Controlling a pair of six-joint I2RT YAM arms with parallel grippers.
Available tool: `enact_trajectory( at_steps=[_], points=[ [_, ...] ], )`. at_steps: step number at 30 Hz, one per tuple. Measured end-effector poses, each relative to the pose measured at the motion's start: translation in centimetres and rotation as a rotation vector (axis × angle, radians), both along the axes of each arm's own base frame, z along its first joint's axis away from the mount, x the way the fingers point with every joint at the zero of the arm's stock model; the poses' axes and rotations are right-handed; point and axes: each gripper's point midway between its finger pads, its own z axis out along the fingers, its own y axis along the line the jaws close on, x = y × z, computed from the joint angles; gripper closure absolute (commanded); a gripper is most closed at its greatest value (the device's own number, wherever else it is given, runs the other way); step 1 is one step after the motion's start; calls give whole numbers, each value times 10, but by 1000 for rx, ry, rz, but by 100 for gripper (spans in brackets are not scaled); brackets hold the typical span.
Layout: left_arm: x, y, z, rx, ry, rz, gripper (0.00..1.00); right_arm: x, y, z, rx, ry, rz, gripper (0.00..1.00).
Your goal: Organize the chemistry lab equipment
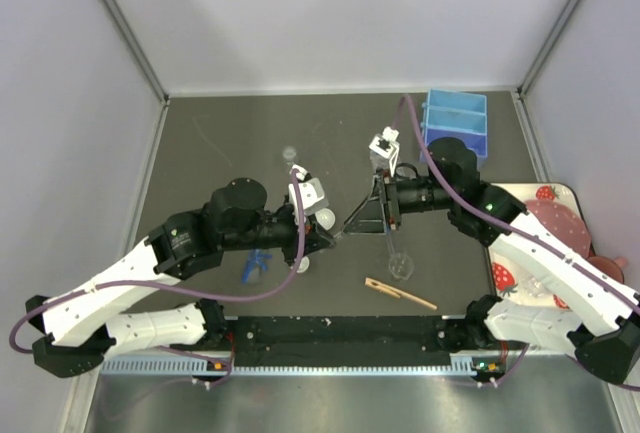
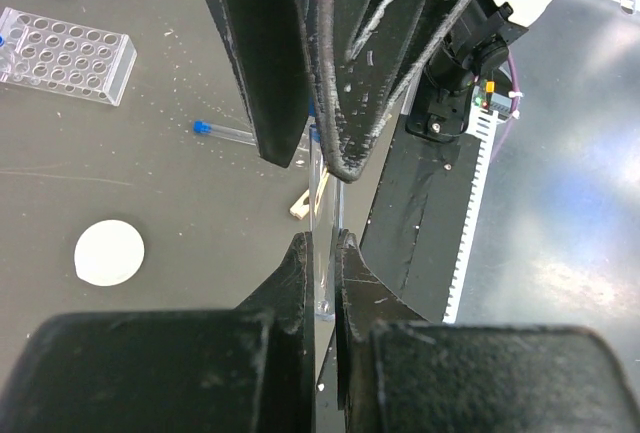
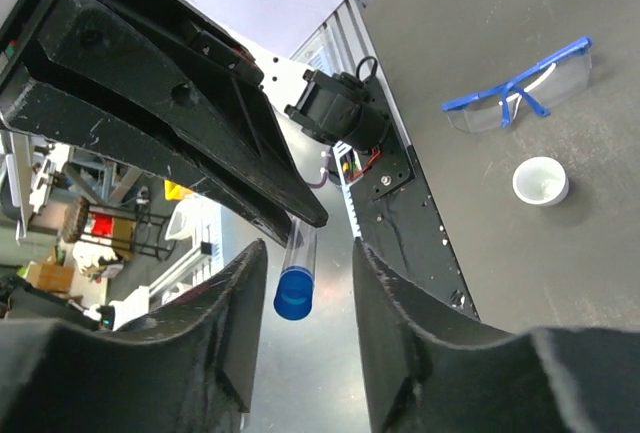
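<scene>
The blue safety glasses [image 1: 255, 265] lie left of middle, near the front edge of the bench [image 1: 200, 143]. Over the middle of the bench, a little toward the front edge, the left hand [image 2: 322, 251] is clamped on a small clear tube [image 3: 294, 288] and holds it up off the surface. The right hand [image 3: 309, 253] faces it from the other side. Its fingers are apart and straddle the tube's blue-capped end, with a gap showing on either side.

The step in hand looks like a pass of the tube from left to right. By my judgement the next move calls for the right hand to close squarely on the capped end before the left lets go. It would then carry the tube to the clear tube rack [image 2: 65, 53], which lies next to the blue bin [image 1: 456, 121] at the back right corner, and stand it in a free hole.

A second capped tube [image 2: 225, 131] lies flat on the bench, and the wooden clip [image 1: 400, 293] lies near the front edge, right of middle; both are not yet sorted. The strawberry-print tray [image 1: 530, 189] sits at the right edge.
</scene>
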Motion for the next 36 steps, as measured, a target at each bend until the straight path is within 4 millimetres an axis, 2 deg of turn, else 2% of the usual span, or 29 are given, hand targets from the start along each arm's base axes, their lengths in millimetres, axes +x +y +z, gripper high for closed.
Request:
enact_trajectory(
  at_steps=[3,6,7,8,9,10,11,12,14,15,20,23,25,30,32,36],
  points=[
    [0,0,0,0,0,0,100,1,1,2,8,-6,-2,83],
    [2,0,-1,3,-2,8,100,0,2,4,15,-7,2,87],
    [2,0,-1,4,-2,9,100,0,2,4,14,-7,0,91],
    [2,0,-1,5,-3,11,100,0,2,4,14,-8,0,100],
    [3,1,-1,6,-4,15,100,1,2,3,13,-9,-3,100],
    [3,1,-1,7,-4,16,94,1,2,3,12,-9,-4,100],
    [4,1,-2,8,-6,21,84,2,2,3,11,-9,-7,100],
    [5,1,-2,10,-7,25,60,2,2,3,11,-9,-9,100],
    [8,1,-3,17,-14,34,27,3,2,3,9,-12,-16,100],
    [11,0,-5,23,-17,46,1,3,3,2,9,-11,-17,100],
    [23,-3,-16,67,-14,96,1,10,4,-2,-12,-26,-58,100],
    [29,-4,-20,86,-16,119,1,27,5,-14,-69,-48,-133,100],
    [33,-3,-20,92,-23,137,1,46,4,-23,-133,-72,-204,100],
    [41,2,-13,93,-49,188,1,106,-5,-43,-313,-150,-404,100],
    [46,4,-13,99,-61,213,1,134,-15,-53,-389,-175,-498,100],
    [52,8,-15,117,-72,249,1,184,-51,-74,-554,-206,-692,100]
  ],
)
